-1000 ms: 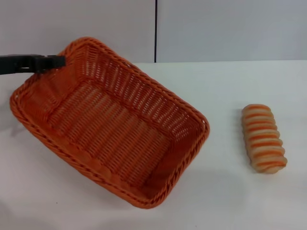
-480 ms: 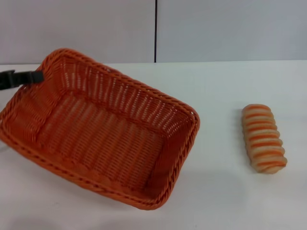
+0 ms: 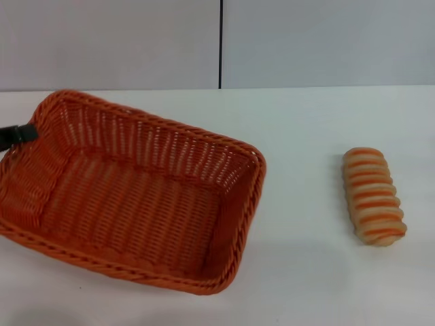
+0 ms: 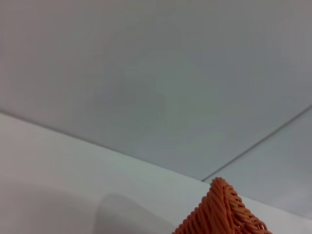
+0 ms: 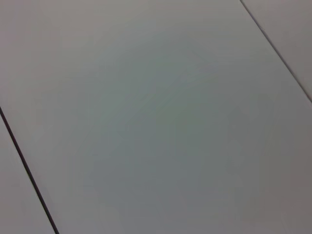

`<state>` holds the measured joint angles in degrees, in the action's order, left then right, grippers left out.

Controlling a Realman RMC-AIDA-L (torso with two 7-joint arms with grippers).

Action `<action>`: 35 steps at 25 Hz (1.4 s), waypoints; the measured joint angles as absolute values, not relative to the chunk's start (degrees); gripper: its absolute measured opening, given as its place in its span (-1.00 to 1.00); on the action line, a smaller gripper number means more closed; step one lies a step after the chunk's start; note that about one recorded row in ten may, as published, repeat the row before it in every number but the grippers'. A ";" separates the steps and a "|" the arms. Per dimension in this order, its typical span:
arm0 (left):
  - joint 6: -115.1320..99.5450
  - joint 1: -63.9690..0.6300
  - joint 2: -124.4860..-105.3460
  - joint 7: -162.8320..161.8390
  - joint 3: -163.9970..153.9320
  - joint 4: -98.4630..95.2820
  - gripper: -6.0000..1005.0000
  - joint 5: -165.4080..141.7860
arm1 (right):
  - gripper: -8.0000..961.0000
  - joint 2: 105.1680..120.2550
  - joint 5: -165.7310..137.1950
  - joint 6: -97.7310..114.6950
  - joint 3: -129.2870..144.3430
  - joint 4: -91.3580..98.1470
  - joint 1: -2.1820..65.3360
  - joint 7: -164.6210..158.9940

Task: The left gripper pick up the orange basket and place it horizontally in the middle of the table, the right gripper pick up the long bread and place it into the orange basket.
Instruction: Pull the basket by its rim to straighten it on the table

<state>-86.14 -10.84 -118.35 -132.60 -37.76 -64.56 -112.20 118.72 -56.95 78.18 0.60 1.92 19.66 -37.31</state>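
Note:
The orange basket (image 3: 136, 197) lies on the left half of the white table (image 3: 306, 122), its long side running nearly crosswise and tilted slightly. My left gripper (image 3: 20, 134) pokes in from the left edge as a black claw, shut on the basket's far-left rim corner. The left wrist view shows just a corner of the basket's braided rim (image 4: 219, 214). The long bread (image 3: 372, 197), tan with orange-brown stripes, lies lengthwise on the table at the right, well apart from the basket. My right gripper is out of view; its wrist camera shows only grey wall panels.
A grey panelled wall (image 3: 217, 41) with a dark vertical seam stands behind the table. Bare white tabletop separates the basket and the bread and runs along the front edge.
The left gripper has drawn back to the left, taking the basket with it. The basket has shifted left and turned toward crosswise. The bread has not moved.

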 joint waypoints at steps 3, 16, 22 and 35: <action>-84.73 -9.72 -118.39 -131.60 -37.72 -62.20 -0.65 -111.35 | 0.15 118.74 -57.02 78.11 0.61 1.83 19.67 -37.31; -83.29 -8.79 -118.26 -126.97 -37.07 -54.67 -0.64 -109.20 | 0.15 118.90 -57.85 78.10 0.70 1.42 19.55 -37.36; -83.04 -8.54 -118.50 -125.56 -36.70 -52.60 -0.64 -108.63 | 0.15 118.92 -58.10 77.79 1.03 1.40 19.76 -37.38; -82.93 -8.47 -118.59 -123.04 -37.31 -49.99 -0.64 -102.56 | 0.14 118.83 -58.10 76.74 1.96 1.32 20.57 -37.43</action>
<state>-82.93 -8.47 -118.59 -123.04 -37.31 -49.99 -102.56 118.83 -58.10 76.74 1.96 1.32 20.57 -37.43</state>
